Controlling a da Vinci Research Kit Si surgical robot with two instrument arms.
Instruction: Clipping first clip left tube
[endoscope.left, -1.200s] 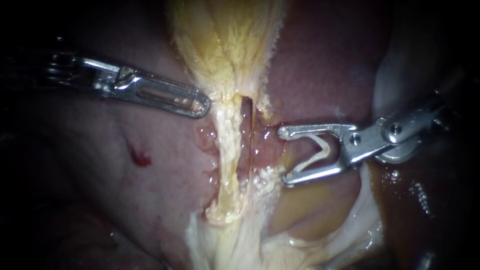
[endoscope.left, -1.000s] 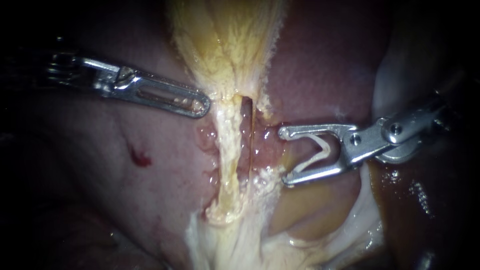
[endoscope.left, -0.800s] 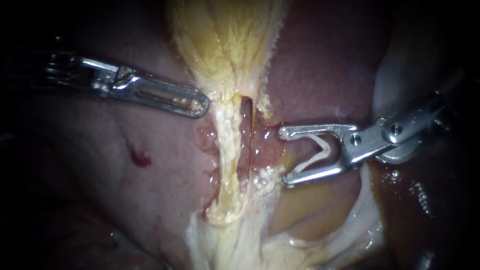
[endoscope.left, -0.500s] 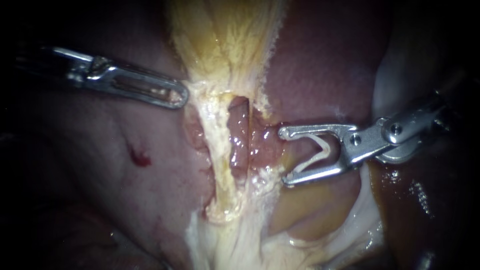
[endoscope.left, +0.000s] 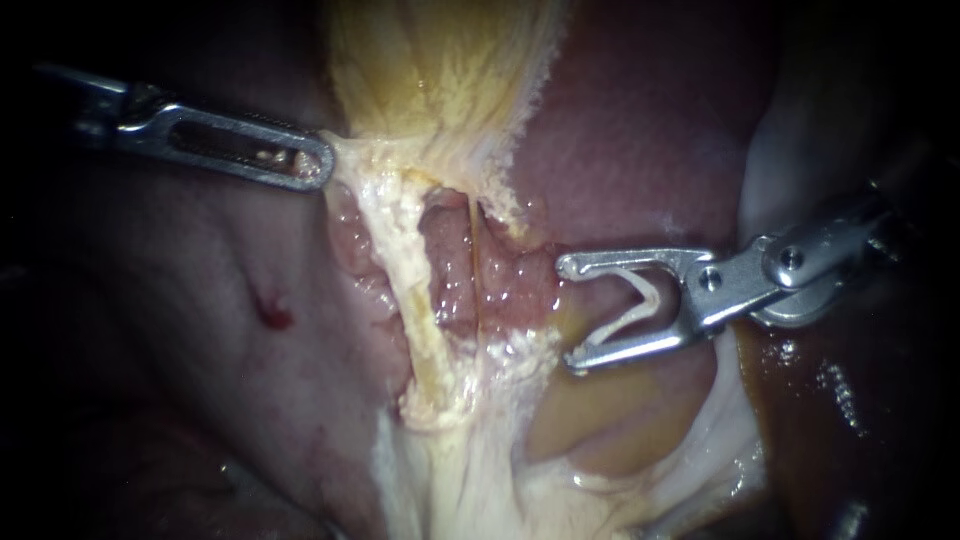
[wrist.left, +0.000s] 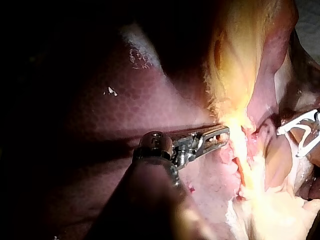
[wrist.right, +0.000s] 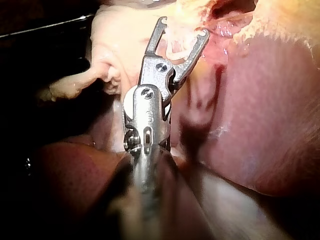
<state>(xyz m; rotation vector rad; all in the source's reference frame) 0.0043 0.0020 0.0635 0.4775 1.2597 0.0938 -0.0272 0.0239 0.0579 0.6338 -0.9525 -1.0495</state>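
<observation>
My left instrument (endoscope.left: 312, 165) comes in from the left, its jaws shut on the pale edge of the gallbladder (endoscope.left: 450, 80) at its neck and drawing it leftward. Below it the left tube (endoscope.left: 415, 300), a pale yellow strand, runs down to fatty tissue. A thinner right tube (endoscope.left: 479, 270) lies beside it, with pink tissue showing between them. My right instrument (endoscope.left: 570, 312) holds a white V-shaped clip (endoscope.left: 640, 300) between wide-set jaws. Its tips sit just right of both tubes, around neither. The left wrist view shows the left instrument (wrist.left: 220, 135), and the right wrist view shows the right instrument (wrist.right: 184, 27).
Pale pink liver (endoscope.left: 200, 330) lies to the left with a small red spot (endoscope.left: 275, 318). More liver (endoscope.left: 640, 130) fills the upper right. Pale fat (endoscope.left: 480, 480) spreads below the tubes, and a yellowish membrane (endoscope.left: 600, 420) sits under the right instrument.
My left instrument has drawn the gallbladder's edge left and up. The left tube now slants and the gap between the tubes has widened. The right instrument has stayed put.
</observation>
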